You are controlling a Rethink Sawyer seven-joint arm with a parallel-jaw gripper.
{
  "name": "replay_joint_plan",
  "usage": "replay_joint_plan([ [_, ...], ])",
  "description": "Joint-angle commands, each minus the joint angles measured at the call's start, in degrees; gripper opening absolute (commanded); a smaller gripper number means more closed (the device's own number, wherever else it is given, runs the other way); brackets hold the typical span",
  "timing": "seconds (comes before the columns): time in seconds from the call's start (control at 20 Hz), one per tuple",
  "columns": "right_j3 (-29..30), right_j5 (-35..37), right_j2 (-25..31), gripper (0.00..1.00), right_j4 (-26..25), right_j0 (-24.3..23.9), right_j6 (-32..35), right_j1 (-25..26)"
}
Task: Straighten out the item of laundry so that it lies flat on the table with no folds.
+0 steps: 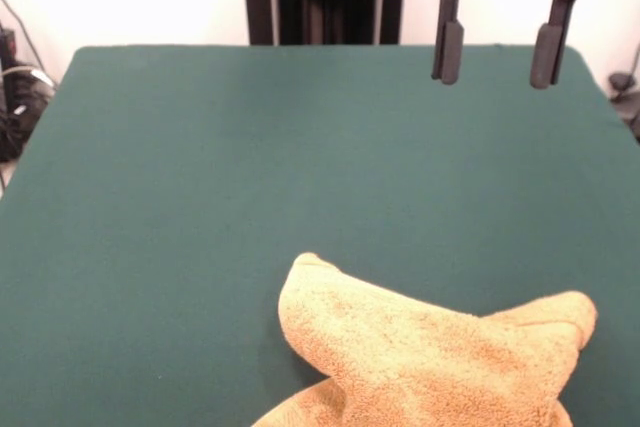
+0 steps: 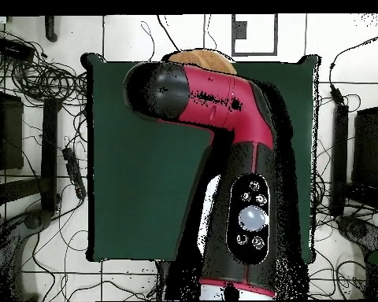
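Green table [image 1: 200,167]; towel [image 1: 430,357] bunched, near edge; tool [image 1: 495,62] open, apparently empty

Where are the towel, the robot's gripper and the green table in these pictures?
towel [image 1: 430,362]: front view, middle of the crumpled cloth.
gripper [image 1: 497,59]: front view, midway between its open fingertips.
table [image 1: 200,167]: front view, bare green surface.

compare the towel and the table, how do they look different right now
The towel is orange-tan and fluffy; the table is dark green and matte. The towel is small and sits at one edge of the table, which is far larger. The towel is bunched with raised folds; the table lies flat. Both look like cloth surfaces.
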Motion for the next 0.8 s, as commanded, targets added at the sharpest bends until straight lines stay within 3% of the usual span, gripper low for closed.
replay_joint_plan([
  [0.05,2.76,-0.31,6.52,1.00,-0.64,1.23,6.08,4.87],
  [0.8,-5.05,-0.57,7.68,1.00,-2.99,-2.01,-0.16,10.91],
])
